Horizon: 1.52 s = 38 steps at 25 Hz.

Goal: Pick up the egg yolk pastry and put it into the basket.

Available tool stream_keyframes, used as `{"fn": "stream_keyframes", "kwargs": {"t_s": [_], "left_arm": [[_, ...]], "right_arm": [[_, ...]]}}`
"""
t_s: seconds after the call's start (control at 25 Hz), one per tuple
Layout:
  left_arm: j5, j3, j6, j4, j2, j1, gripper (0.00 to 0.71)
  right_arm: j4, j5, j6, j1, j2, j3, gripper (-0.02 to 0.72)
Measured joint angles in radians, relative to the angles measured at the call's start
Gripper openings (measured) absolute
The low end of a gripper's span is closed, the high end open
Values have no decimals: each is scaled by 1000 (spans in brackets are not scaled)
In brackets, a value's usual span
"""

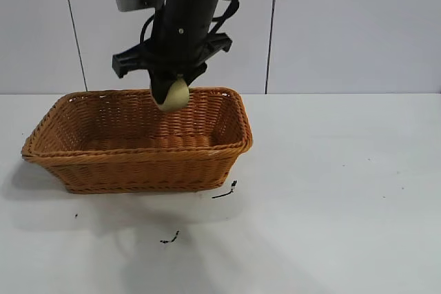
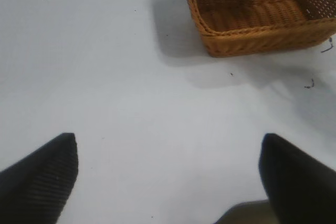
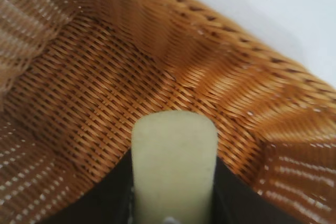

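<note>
Right gripper (image 1: 171, 94): hangs over the far rim of the basket, its fingers clamped on the egg yolk pastry, one on each side of it.
Egg yolk pastry (image 1: 174, 96): pale cream-yellow lump, held in the air above the basket's interior and clear of the woven floor; in the right wrist view (image 3: 174, 166) it sits squeezed between the two dark fingers with the basket floor below it.
Basket (image 1: 138, 171): orange-brown wicker, rectangular with flared sides and a braided rim, standing on the table at the left of the exterior view; nothing lies on its floor (image 3: 94, 103).
Left gripper (image 2: 168, 177): high above bare table, well apart from the basket (image 2: 252, 38); its two dark fingertips (image 2: 44, 174) are spread wide with nothing between them.
Table (image 1: 344, 204): white surface; two small dark scraps lie on it, one (image 1: 226, 191) just beside the basket's near right corner, another (image 1: 170, 238) nearer the camera.
In the way: nothing stands between the pastry and the basket floor.
Backdrop: pale wall panels (image 1: 344, 25) with dark vertical seams.
Writing: none can be read.
</note>
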Motion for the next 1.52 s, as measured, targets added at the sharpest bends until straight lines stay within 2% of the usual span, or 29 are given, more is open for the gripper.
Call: {"fn": "stream_keyframes", "kwargs": {"t_s": [0.24,0.32,0.4,0.52,0.56,0.64,0.88,1.08,1.24,1.28,1.52], "left_arm": [[0,0,0,0,0,0,696],[0,0,0,0,0,0,696],[0,0,0,0,0,0,696],[0,0,0,0,0,0,696],[0,0,0,0,0,0,696],[0,0,0,0,0,0,696],[0,0,0,0,0,0,696],[0,0,0,0,0,0,696],[0,0,0,0,0,0,696],[0,0,0,0,0,0,696],[0,0,0,0,0,0,696]], "right_arm": [[22,-45,0,0,61,0,200],[31,-48,0,0,63,0,224],[31,-53,-1,0,63,0,317],[26,-53,-2,0,62,0,578],[22,-52,-4,1,59,0,625],[18,-39,-4,3,54,-13,667],[16,98,-4,5,9,-121,693],[18,148,-4,-36,-18,-191,693],[18,157,-4,-137,-22,-218,693],[17,171,-4,-201,-22,-219,693],[12,241,-4,-410,-22,-220,693]]}}
